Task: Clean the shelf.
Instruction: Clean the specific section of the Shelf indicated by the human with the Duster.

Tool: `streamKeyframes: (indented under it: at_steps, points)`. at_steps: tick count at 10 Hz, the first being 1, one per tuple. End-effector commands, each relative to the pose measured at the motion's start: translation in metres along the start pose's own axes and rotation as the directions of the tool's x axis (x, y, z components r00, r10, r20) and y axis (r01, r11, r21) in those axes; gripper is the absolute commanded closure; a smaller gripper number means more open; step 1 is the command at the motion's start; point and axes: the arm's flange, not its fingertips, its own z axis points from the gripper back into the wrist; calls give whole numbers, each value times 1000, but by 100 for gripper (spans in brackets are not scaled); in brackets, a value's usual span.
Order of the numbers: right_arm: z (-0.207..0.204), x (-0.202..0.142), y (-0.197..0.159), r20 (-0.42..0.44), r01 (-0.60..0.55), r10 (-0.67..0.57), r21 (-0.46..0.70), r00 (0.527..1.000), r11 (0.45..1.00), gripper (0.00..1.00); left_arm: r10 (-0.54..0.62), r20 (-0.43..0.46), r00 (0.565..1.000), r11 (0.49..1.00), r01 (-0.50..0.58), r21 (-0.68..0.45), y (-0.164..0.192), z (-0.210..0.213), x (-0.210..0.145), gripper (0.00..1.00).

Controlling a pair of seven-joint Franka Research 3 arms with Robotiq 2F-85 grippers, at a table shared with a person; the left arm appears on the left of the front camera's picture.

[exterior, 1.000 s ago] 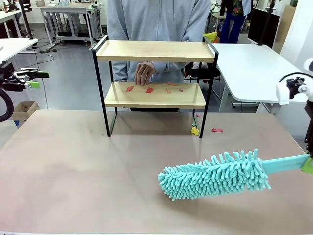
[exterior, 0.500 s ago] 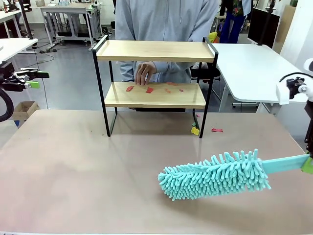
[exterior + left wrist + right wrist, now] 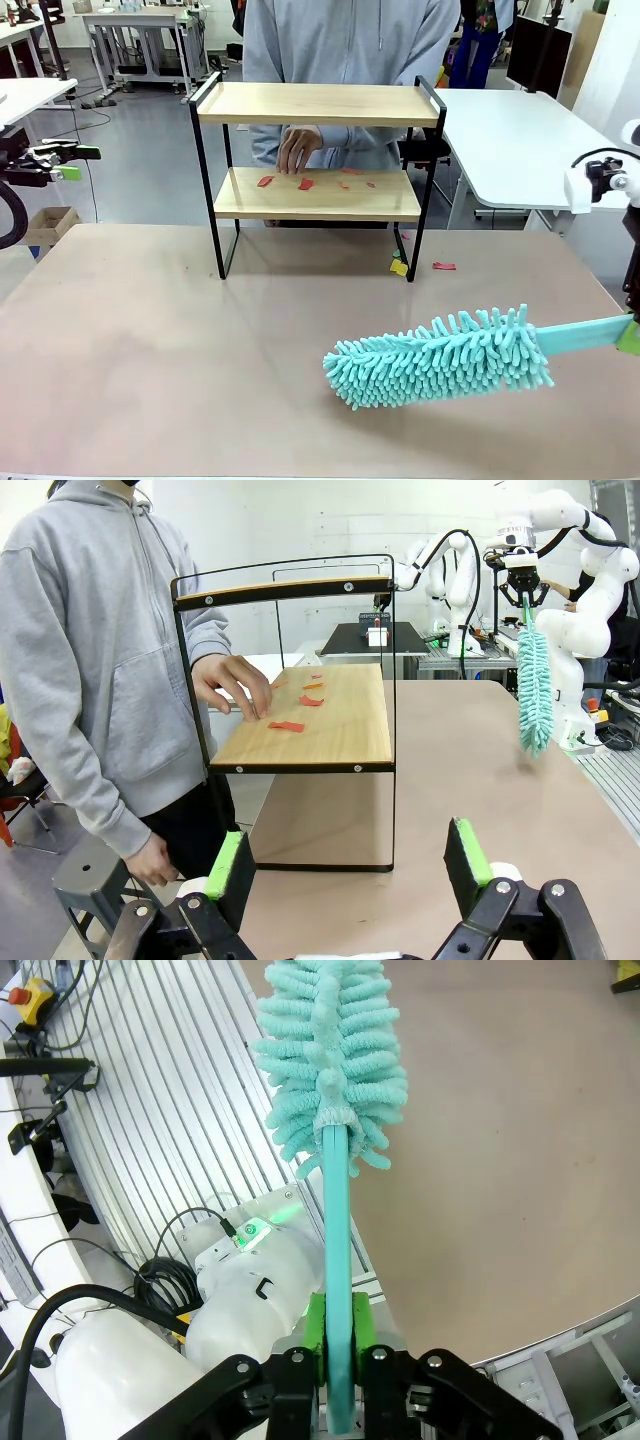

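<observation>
We see the shelf (image 3: 315,150) standing at the far side of the tan surface (image 3: 150,340), directly in front of the person (image 3: 345,40). Several small red scraps (image 3: 305,184) lie on the shelf's lower board, and the person's hand (image 3: 297,150) rests fingertips-down among them, toward that board's left part. Just beside the shelf's right front foot, a yellow bit (image 3: 399,267) and one more red scrap (image 3: 444,266) lie on the surface.

The right fingers (image 3: 316,1322) are closed tight on the flat handle of a teal duster (image 3: 440,358). Its fluffy head sits nearer to us than the shelf and off to the shelf's right, well apart from it (we cannot tell whether the head touches the surface). The left fingers (image 3: 230,868) are spread wide with nothing between them. They are held off to the shelf's left and look along its lower board.
</observation>
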Motion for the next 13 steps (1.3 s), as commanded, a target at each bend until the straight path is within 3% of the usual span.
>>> streamKeyframes:
  at_steps: [1,2,6,8,10,11,12,13]
  points:
    - [2,3,1,19,6,-6,-8,1000,1000,87,-16,-9,1000,1000,16,-8,-1,0,1,0]
    - [0,0,0,0,0,0,0,1000,1000,87,-16,-9,1000,1000,16,-8,-1,0,1,0]
    - [32,62,34,231,173,-171,15,958,985,87,-16,-9,1000,1000,16,-8,-1,0,1,0]
    - [45,103,56,344,275,-269,33,900,961,87,-16,-9,1000,1000,16,-8,-1,0,1,0]
    - [49,137,67,403,374,-384,108,830,921,87,-16,-9,1000,1000,16,-8,-1,0,1,0]
    - [44,143,65,331,358,-377,117,865,926,87,-16,-9,1000,1000,16,-8,-1,0,1,0]
    - [50,120,70,368,304,-312,80,876,949,87,-16,-9,1000,1000,16,-8,-1,0,1,0]
    - [50,120,70,368,304,-312,80,876,949,87,-16,-9,1000,1000,16,-8,-1,0,1,0]
